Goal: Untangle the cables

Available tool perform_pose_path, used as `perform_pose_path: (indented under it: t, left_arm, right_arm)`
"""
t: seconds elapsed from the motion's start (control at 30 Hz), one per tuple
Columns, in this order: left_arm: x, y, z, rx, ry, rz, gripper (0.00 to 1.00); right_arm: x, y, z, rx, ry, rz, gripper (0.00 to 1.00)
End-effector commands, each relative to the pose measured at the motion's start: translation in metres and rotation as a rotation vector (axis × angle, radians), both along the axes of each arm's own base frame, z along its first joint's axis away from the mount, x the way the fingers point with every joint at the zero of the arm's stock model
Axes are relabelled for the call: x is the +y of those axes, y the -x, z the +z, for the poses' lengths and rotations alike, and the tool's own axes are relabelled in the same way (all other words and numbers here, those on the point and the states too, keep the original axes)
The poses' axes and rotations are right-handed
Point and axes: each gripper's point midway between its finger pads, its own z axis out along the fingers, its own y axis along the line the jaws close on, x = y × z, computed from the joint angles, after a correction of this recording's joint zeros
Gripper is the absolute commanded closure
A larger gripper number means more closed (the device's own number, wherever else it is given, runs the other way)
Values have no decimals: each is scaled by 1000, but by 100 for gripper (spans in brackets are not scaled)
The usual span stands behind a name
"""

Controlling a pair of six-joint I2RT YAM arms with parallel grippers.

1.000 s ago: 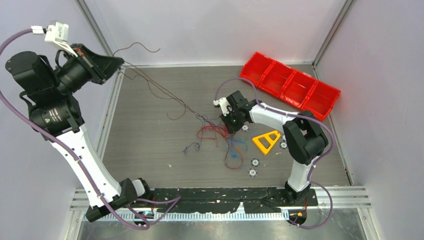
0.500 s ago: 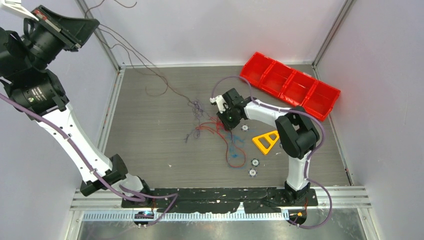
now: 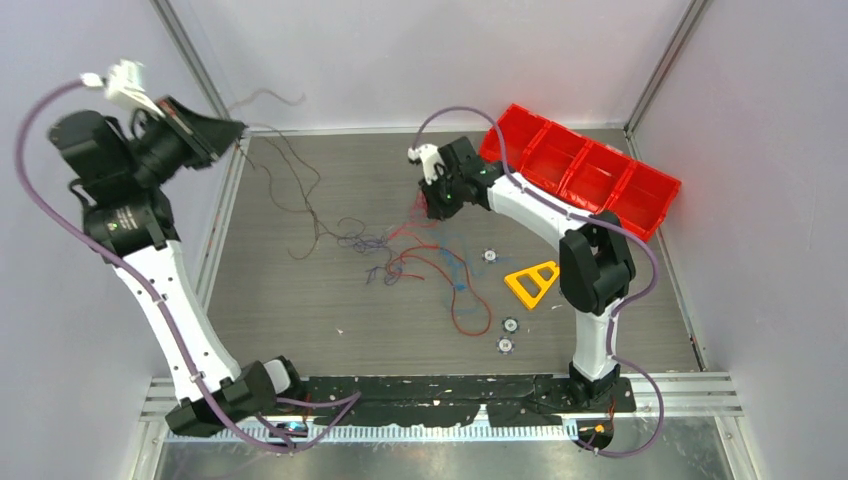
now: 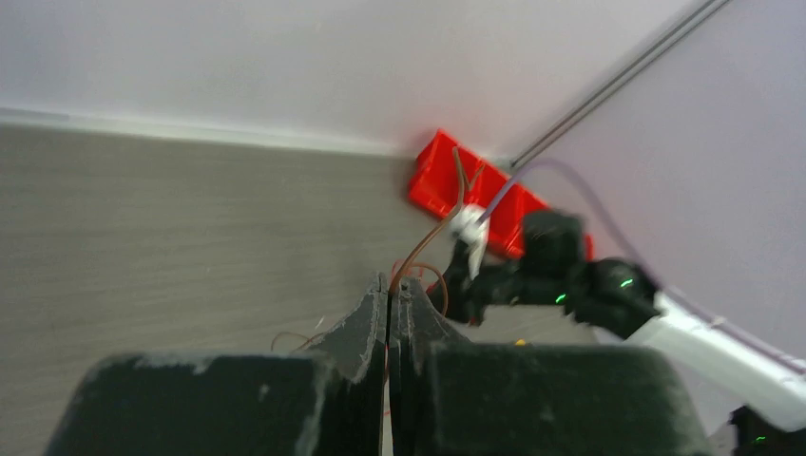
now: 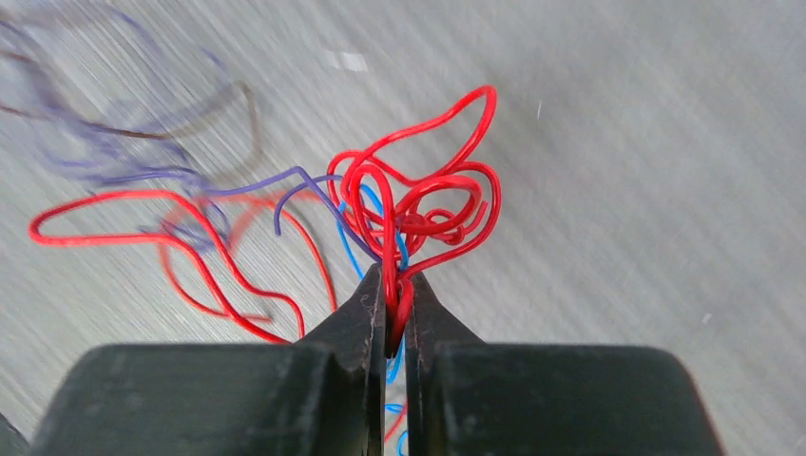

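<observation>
Mid-frame in the top view, thin curly red, blue, purple and brown cables point(image 3: 425, 262) sprawl on the grey bench point(image 3: 290, 310). Right jaws grip the red loops point(image 5: 418, 214); left jaws, upper left by the bench edge, pinch several brown strands point(image 4: 447, 223). Open bench shows lower left.

No word, number or brand name can be read in any of the three views. The only printed marking I can find is a small pale label point(image 3: 118, 222) on the black joint housing point(image 3: 132, 208) of my left arm point(image 3: 165, 290), seen from the top camera. Its lettering is far too small to make out, so I cannot tell what it says.
</observation>
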Motion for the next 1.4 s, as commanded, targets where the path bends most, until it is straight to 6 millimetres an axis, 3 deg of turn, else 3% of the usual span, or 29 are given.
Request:
perform_pose_path:
  t: [0.0, 0.13, 0.2, 0.3, 0.4, 0.53, 0.63, 0.7, 0.73, 0.77, 0.8, 0.87, 0.97, 1.0, 1.07, 1.1, 1.13, 1.17, 1.2, 1.23, 1.37]
  left_arm:
    - [9, -4, -108, 176, -202, 43, 100]
    - [6, -2, -207, 380, -293, -23, 100]
    - [4, 2, -246, 449, -323, -53, 100]
    - [0, 8, -285, 516, -364, -97, 100]
    - [-4, 12, -303, 563, -382, -133, 100]
    - [-8, 14, -306, 592, -372, -185, 98]
    - [-10, 14, -303, 585, -372, -206, 92]
    - [-11, 14, -303, 577, -374, -211, 82]
    - [-11, 14, -302, 576, -374, -214, 73]
    - [-11, 15, -301, 584, -371, -220, 60]
    - [-12, 16, -300, 594, -372, -230, 47]
    - [-12, 19, -296, 594, -385, -252, 29]
    - [-14, 21, -287, 539, -426, -280, 14]
    - [-15, 21, -283, 513, -437, -284, 11]
    - [-23, 22, -275, 453, -441, -322, 8]
    - [-27, 23, -273, 436, -445, -347, 8]
    - [-31, 24, -272, 428, -456, -366, 8]
    - [-37, 26, -272, 422, -470, -390, 8]
    - [-42, 27, -272, 413, -480, -408, 8]
    - [-46, 28, -271, 403, -487, -418, 8]
    - [-62, 30, -272, 375, -498, -434, 8]
  right_arm:
    - [36, -8, 130, -160, -271, 54, 95]
    - [45, 10, 186, -191, -400, 116, 95]
    - [49, 21, 210, -195, -460, 150, 95]
    - [51, 30, 246, -227, -530, 179, 95]
    - [55, 31, 256, -225, -556, 175, 95]
    - [76, 38, 230, -165, -529, 196, 95]
    - [91, 34, 214, -150, -512, 197, 95]
    - [100, 26, 194, -144, -468, 180, 78]
    - [105, 24, 171, -113, -413, 187, 60]
    - [103, 19, 160, -110, -374, 179, 52]
    - [99, 20, 139, -73, -306, 189, 33]
    - [82, 23, 115, -26, -192, 195, 20]
    - [46, 38, 100, 36, -125, 191, 12]
    - [26, 47, 93, 55, -109, 179, 9]
    - [-7, 59, 86, 58, -80, 162, 4]
    - [-24, 69, 69, 87, -45, 167, 4]
    - [-36, 82, 78, 77, -42, 183, 3]
    - [-50, 94, 59, 108, 3, 207, 3]
    - [-62, 105, 59, 103, 35, 206, 3]
    - [-74, 119, 46, 125, 70, 212, 3]
    - [-103, 138, 4, 163, 188, 151, 5]
